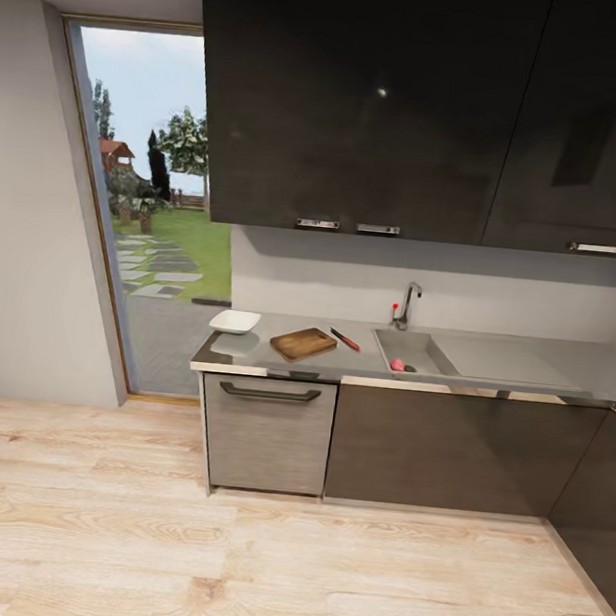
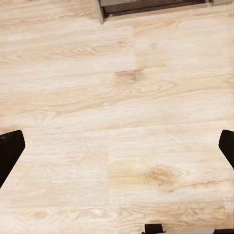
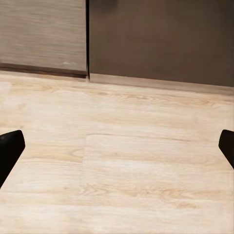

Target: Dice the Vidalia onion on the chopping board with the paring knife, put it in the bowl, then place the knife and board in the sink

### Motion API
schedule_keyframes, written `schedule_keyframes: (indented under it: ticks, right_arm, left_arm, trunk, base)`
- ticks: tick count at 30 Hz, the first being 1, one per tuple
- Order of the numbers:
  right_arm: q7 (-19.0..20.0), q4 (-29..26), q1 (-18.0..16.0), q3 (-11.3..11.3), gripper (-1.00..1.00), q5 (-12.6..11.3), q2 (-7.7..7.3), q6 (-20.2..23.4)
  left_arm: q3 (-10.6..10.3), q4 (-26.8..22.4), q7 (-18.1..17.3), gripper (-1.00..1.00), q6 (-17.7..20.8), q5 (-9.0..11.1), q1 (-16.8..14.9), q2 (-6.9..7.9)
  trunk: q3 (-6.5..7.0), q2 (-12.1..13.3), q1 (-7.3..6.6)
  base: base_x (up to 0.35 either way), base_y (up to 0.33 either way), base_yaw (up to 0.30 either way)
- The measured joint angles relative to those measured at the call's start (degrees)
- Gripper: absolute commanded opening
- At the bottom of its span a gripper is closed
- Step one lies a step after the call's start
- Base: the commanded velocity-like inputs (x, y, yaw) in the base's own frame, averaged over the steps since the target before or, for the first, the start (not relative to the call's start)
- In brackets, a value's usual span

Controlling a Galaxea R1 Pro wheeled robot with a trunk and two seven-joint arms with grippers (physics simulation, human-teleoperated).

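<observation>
Your left gripper (image 2: 117, 146) has its dark fingers (image 2: 9, 148) spread wide, one at each edge of the left wrist view, with nothing between them but the pale wood floor (image 2: 117, 107). Your right gripper (image 3: 117, 146) stands the same way, its fingers (image 3: 9, 146) far apart and empty over the floor, facing the grey cabinet fronts (image 3: 156, 39). In the head view you are standing back from the kitchen run. On the countertop (image 1: 359, 361) the white bowl (image 1: 235, 320) sits at the left end, near the tall window (image 1: 154, 201). Just to its right lies the chopping board (image 1: 303, 343), turned at an angle, and the paring knife (image 1: 345, 339) lies beside the board's right corner, red handle toward the sink (image 1: 416, 351). A small pinkish-red round thing, the onion (image 1: 397, 363), rests in the basin near its front wall, with the tap (image 1: 407, 305) behind. Dark wall cupboards (image 1: 364, 98) hang above.
</observation>
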Motion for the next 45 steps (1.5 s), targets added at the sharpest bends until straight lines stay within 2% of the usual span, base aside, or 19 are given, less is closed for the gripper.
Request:
schedule_keyframes:
  ticks: [12, 33, 38, 40, 42, 43, 44, 45]
  right_arm:
    - [0.0, 0.1, 0.0, 0.1, 1.0, 0.0, 0.13, -0.3]
    - [0.0, 1.0, 0.0, 0.1, 1.0, 0.0, 0.29, -0.3]
    - [-0.5, -1.7, 0.0, 0.2, 1.0, 0.2, 0.6, 0.1]
    - [-1.1, -5.7, -0.2, 0.2, 1.0, 0.3, 0.7, 1.6]
    - [-2.3, -11.0, -0.4, 0.2, 1.0, 0.3, 0.89, 6.0]
    - [-3.3, -15.2, -0.7, 0.3, 1.0, 0.3, 1.06, 10.5]
    - [-3.8, -17.6, -0.9, 0.3, 1.0, 0.3, 1.17, 13.1]
    - [-4.7, -21.8, -1.3, 0.3, 1.0, 0.3, 1.38, 18.1]
  left_arm:
    - [0.1, 0.1, 0.0, 1.0, 0.1, 0.0, 0.0, -0.07]
    - [0.0, 0.1, 0.0, 1.0, 0.0, 0.0, 0.0, -0.02]
    - [0.1, -2.4, 0.4, 1.0, 1.0, -0.1, 0.0, -0.93]
    - [0.1, -5.9, 1.7, 1.0, 3.8, -0.1, 0.0, -1.67]
    - [0.1, -11.5, 4.6, 1.0, 10.1, -0.1, 0.0, -2.21]
    - [0.1, -16.2, 6.7, 1.0, 16.1, 0.0, -0.1, -2.44]
    - [0.1, -19.2, 7.6, 1.0, 19.7, 0.0, -0.1, -2.53]
    - [0.0, -24.9, 9.0, 1.0, 26.2, 0.0, -0.1, -2.83]
  trunk:
    - [0.0, 0.0, -0.01]
    - [0.0, 0.0, -0.01]
    - [0.0, 0.0, 0.0]
    - [0.01, 0.0, 0.0]
    - [0.01, 0.0, 0.0]
    - [0.02, 0.0, 0.01]
    - [0.01, 0.0, 0.01]
    - [0.03, 0.0, 0.01]
  base:
    - [0.061, -0.008, 0.0]
    - [0.268, -0.093, 0.0]
    - [0.049, -0.013, 0.0]
    - [0.014, -0.004, 0.0]
    - [0.007, -0.002, 0.0]
    - [0.005, -0.001, 0.0]
    - [0.003, -0.001, 0.0]
    - [0.002, -0.001, 0.0]
